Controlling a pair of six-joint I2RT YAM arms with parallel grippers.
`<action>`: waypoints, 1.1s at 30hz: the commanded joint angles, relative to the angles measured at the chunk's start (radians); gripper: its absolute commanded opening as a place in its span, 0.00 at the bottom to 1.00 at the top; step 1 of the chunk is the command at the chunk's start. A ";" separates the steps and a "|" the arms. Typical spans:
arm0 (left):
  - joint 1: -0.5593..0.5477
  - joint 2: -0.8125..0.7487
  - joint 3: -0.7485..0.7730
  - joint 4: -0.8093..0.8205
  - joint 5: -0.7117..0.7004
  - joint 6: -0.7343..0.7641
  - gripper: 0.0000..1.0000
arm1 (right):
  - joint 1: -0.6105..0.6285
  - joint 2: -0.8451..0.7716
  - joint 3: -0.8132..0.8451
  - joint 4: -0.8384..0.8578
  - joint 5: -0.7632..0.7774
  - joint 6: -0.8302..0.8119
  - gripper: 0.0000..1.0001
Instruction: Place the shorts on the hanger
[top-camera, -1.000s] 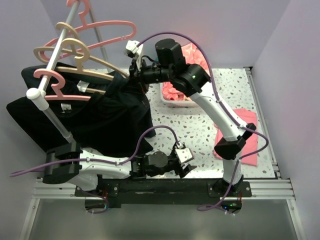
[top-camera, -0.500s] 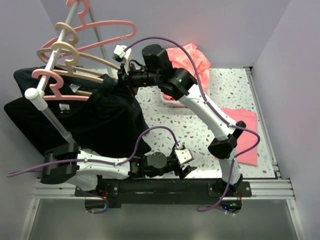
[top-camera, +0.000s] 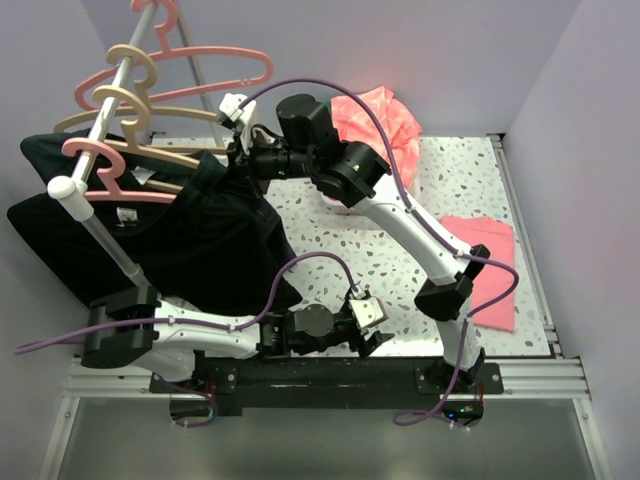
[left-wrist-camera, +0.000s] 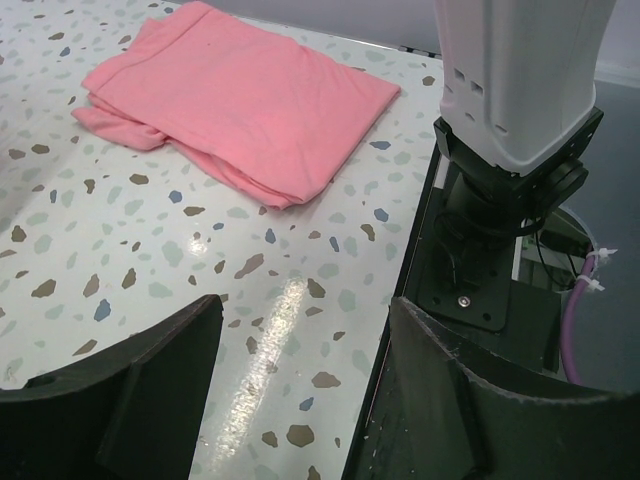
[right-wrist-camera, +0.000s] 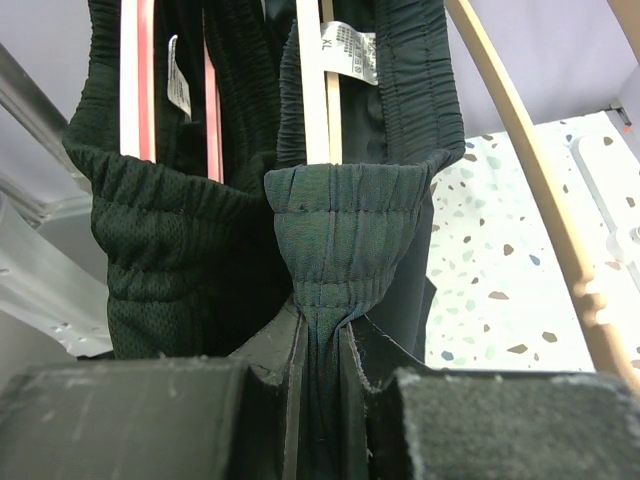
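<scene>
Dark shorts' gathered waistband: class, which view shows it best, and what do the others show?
The right wrist view: the ribbed waistband of the dark navy-black soft fabric shorts fills it, pinched in the right gripper. The top external view shows only dark hanging cloth; the left wrist view shows none of it.

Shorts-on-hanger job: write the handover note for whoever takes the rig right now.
Right tool: shut on the shorts, pinching the gathered waistband, held up among the hung hangers.
Left tool: open, empty, low over the table.
Hanger: beige, hung up; its arm runs down into the waistband in the right wrist view.
Done: shorts picked up and brought to the hanger.
Left: check the waistband holds on the hanger arm, then release.
</scene>
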 joint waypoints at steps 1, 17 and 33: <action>-0.008 0.006 0.005 0.066 0.013 -0.012 0.72 | 0.013 -0.019 0.064 0.088 0.022 0.012 0.00; -0.009 0.000 -0.007 0.076 0.010 -0.018 0.72 | 0.024 0.015 0.070 0.072 0.046 0.001 0.00; -0.012 0.005 -0.005 0.079 -0.015 -0.014 0.76 | 0.024 -0.146 -0.079 0.126 0.153 0.009 0.54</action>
